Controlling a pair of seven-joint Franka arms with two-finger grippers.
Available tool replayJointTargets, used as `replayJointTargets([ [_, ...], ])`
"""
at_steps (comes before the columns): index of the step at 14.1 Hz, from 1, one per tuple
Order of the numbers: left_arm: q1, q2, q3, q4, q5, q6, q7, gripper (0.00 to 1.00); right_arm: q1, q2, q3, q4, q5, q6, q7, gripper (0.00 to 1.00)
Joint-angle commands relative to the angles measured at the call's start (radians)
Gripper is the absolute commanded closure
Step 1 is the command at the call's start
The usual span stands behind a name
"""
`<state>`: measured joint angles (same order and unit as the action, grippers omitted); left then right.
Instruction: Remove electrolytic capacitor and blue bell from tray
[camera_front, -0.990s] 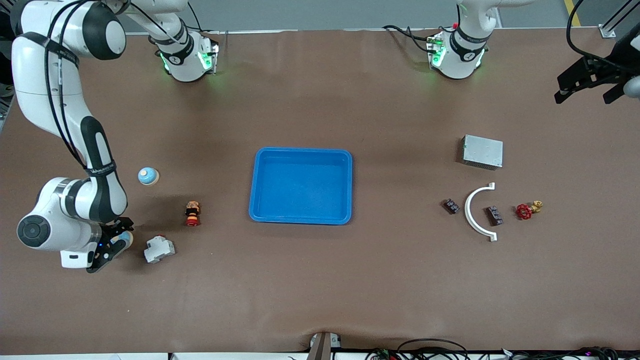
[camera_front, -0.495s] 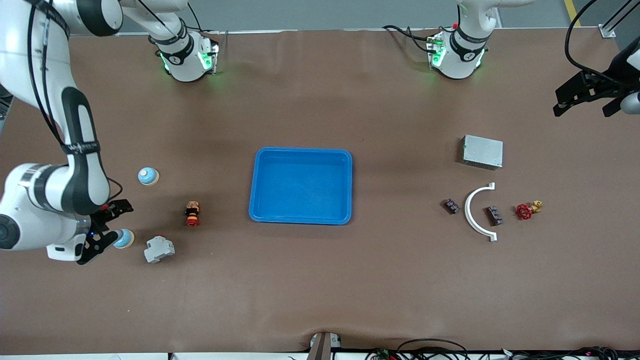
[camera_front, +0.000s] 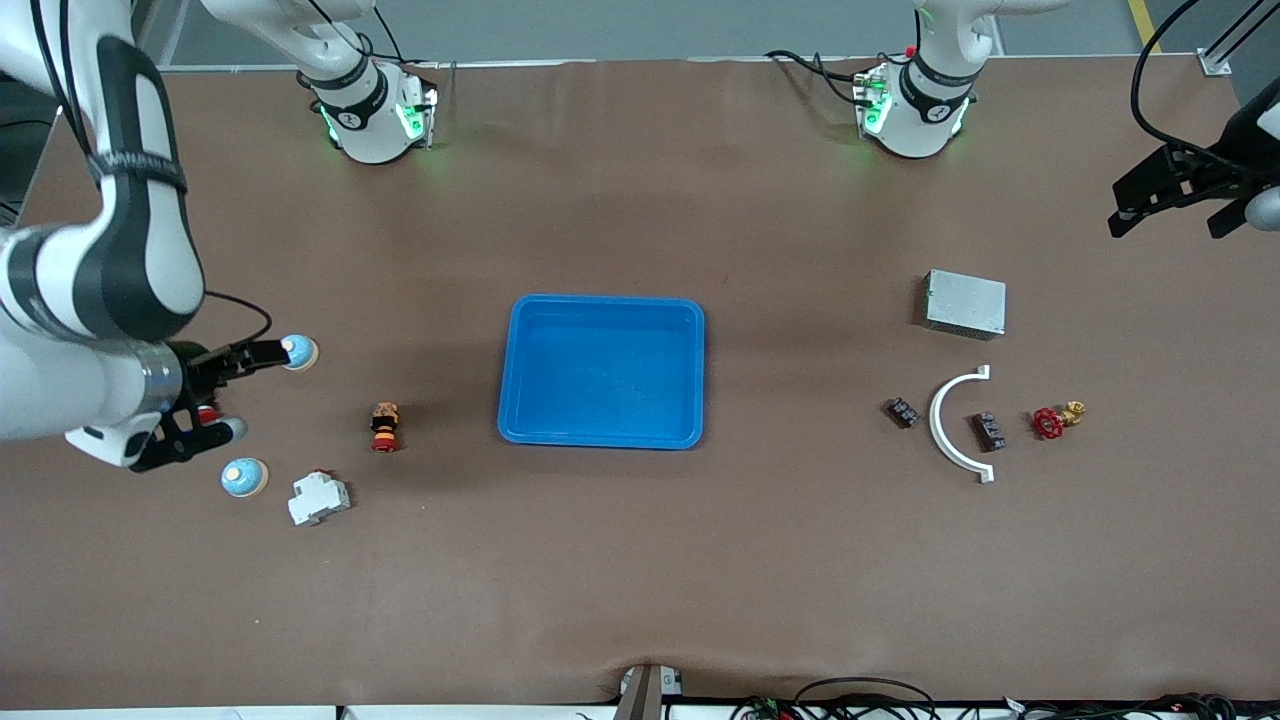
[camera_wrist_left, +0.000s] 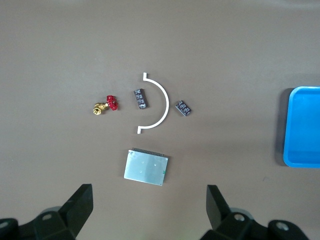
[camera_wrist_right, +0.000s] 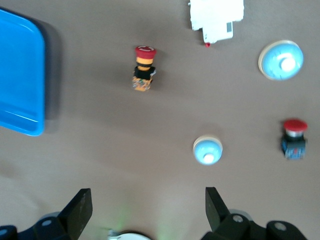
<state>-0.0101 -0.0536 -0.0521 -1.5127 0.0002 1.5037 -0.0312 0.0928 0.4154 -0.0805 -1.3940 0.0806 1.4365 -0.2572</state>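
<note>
Front view, right gripper (camera_front: 215, 398) open, blue tray (camera_front: 601, 436)

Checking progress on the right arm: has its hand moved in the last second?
Yes. The right hand has risen away from the front camera, off the blue bell beside the white breaker, toward the other bell.

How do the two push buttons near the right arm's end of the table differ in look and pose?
The striped push button has orange and black bands under its red cap and lies on its side; the blue-bodied push button has a dark blue body under its red cap. The striped one lies nearer the blue tray; the blue-bodied one lies beside the two light blue bells. Both have red caps and rest untouched on the table.
</note>
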Motion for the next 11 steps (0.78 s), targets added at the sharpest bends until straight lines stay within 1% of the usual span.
replayJointTargets([
  [1, 0.002, 0.003, -0.003, 0.017, 0.02, -0.003, 0.008, 0.0, 0.002, -0.147, -0.005, -0.141, 0.011, 0.019, 0.078, 0.0],
  [2, 0.001, 0.003, -0.003, 0.017, 0.02, -0.002, 0.008, 0.0, -0.005, -0.188, -0.007, -0.181, 0.011, 0.039, 0.082, 0.0],
  [4, -0.001, 0.003, -0.005, 0.017, 0.02, -0.002, 0.008, 0.0, -0.016, -0.289, -0.012, -0.293, 0.004, 0.129, 0.082, 0.0],
  [6, -0.002, 0.0, -0.005, 0.017, 0.02, -0.007, 0.008, 0.0, -0.024, -0.363, -0.012, -0.376, 0.002, 0.156, 0.085, 0.0],
  [8, -0.002, -0.003, -0.005, 0.017, 0.02, -0.01, 0.008, 0.0, -0.019, -0.408, -0.01, -0.413, 0.001, 0.145, 0.21, 0.0],
  [9, -0.004, -0.003, -0.008, 0.017, 0.02, -0.011, 0.008, 0.0, -0.019, -0.414, -0.01, -0.416, 0.001, 0.145, 0.263, 0.0],
  [11, -0.001, -0.005, -0.025, 0.017, 0.018, -0.011, 0.007, 0.0, -0.022, -0.414, -0.01, -0.405, -0.004, 0.154, 0.269, 0.0],
])
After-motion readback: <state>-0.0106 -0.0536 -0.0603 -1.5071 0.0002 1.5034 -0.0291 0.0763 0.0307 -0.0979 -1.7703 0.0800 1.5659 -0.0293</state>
